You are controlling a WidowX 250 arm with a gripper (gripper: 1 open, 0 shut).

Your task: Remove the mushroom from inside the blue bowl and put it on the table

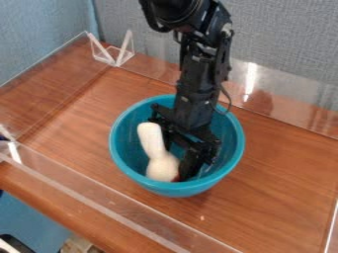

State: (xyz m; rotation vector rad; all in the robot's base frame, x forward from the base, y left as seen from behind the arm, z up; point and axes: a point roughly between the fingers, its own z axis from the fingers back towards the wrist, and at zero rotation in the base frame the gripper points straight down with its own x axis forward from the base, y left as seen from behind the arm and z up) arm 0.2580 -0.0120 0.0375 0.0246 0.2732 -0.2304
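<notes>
Inside the blue bowl (129,148), on the desk (79,99), the mushroom (157,156) is seen lying with the cream stem uppermost; the cap is hidden. The hand (189,155) is lowered into the bowl just beside it, but whether the stem is pinched cannot be told. A light, stiff, smooth toy is judged; slip is likely on glossy surfaces. The thick stem is best taken across its middle.

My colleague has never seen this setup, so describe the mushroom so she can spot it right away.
On the reddish wooden table sits a teal-blue bowl, with the black gripper reaching down into it. The mushroom lies inside, at the gripper's fingers: a cream-white stem, the only pale thing in the bowl, its cap hidden here.
</notes>
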